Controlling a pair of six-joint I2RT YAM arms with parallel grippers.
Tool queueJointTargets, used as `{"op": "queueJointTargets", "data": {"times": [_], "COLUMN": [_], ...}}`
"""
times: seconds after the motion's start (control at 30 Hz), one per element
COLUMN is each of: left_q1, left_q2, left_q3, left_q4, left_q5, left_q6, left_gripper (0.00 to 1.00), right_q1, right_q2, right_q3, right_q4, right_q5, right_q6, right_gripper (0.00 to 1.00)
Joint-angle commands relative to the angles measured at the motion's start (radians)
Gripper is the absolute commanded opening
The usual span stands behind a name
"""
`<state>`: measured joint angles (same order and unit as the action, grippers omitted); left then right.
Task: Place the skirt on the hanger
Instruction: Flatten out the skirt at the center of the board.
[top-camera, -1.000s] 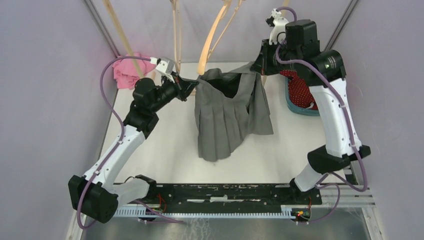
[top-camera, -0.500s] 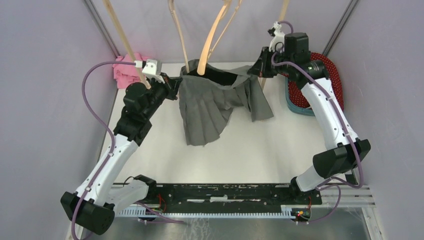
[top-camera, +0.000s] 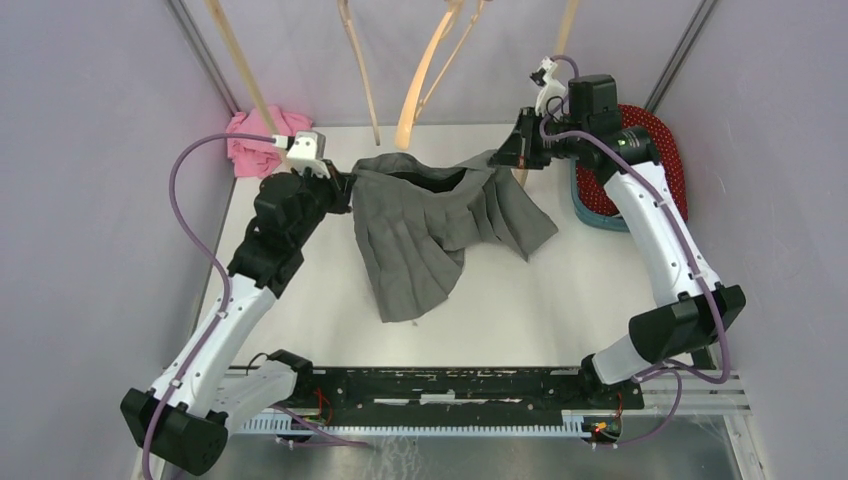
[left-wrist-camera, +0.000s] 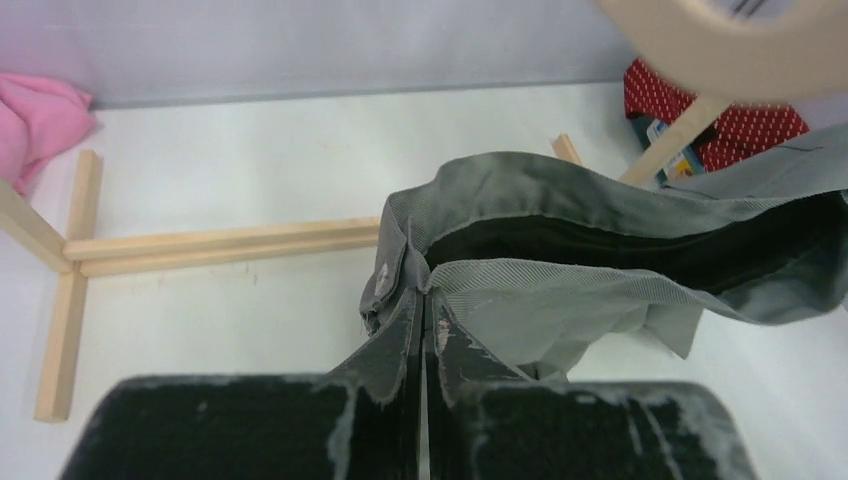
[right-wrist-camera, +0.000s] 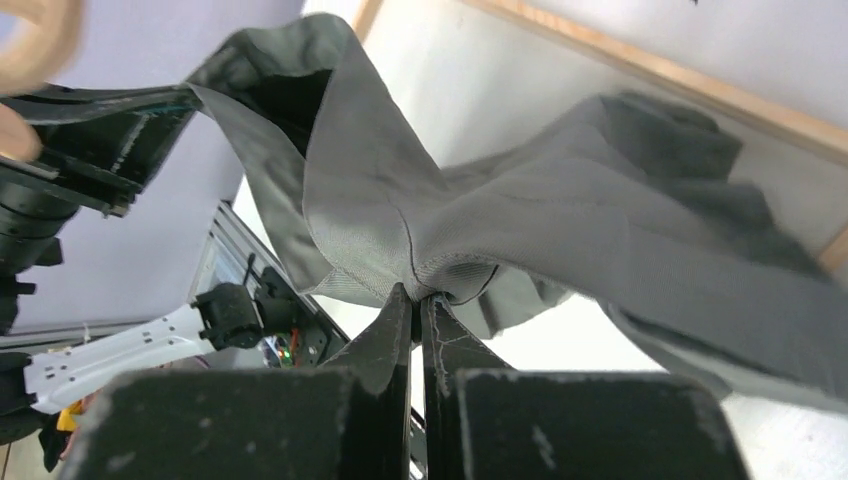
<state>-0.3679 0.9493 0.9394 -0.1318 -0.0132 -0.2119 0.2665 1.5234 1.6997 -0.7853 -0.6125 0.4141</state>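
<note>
One grey skirt (top-camera: 430, 235) over the middle of the table (top-camera: 560, 300). One pink cloth (top-camera: 255, 140) at 10 o'clock. One blue basket (top-camera: 592, 215) at 2 o'clock, with one red dotted cloth (top-camera: 660, 140). Two arms: left arm (top-camera: 250, 290), right arm (top-camera: 660, 240). At 12 o'clock, at least two wooden hangers: one thick hanger (top-camera: 415, 95), one thin hanger (top-camera: 358, 70).

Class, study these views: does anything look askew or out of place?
The grey skirt hangs lopsided between the left gripper and right gripper, its waistband sagging open; the wooden hanger ends beyond the opening, not inside it.
</note>
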Motion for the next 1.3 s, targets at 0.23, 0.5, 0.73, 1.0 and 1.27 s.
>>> {"op": "queueJointTargets", "data": {"times": [0.23, 0.5, 0.73, 1.0, 1.27], "left_q1": [0.004, 0.005, 0.003, -0.047, -0.070], "left_q2": [0.212, 0.124, -0.067, -0.296, -0.447], "left_q3": [0.361, 0.399, 0.111, -0.394, -0.430], "left_q4": [0.050, 0.132, 0.131, 0.121, -0.119], "left_q5": [-0.090, -0.070, -0.050, -0.040, -0.027], "left_q6": [0.074, 0.135, 0.009, -0.292, -0.366], "left_gripper": [0.05, 0.04, 0.07, 0.09, 0.24], "right_q1": [0.000, 0.001, 0.048, 0.119, 0.129], "right_q2": [0.276, 0.297, 0.187, -0.010, -0.132], "right_q3": [0.446, 0.517, 0.177, -0.501, -0.692], "right_q4": [0.156, 0.352, 0.418, 0.466, 0.252], "right_q5": [-0.008, -0.047, -0.089, -0.005, 0.095], "right_q6": [0.120, 0.188, 0.109, 0.025, -0.060], "right_gripper": [0.01, 0.01, 0.01, 0.01, 0.02]}}
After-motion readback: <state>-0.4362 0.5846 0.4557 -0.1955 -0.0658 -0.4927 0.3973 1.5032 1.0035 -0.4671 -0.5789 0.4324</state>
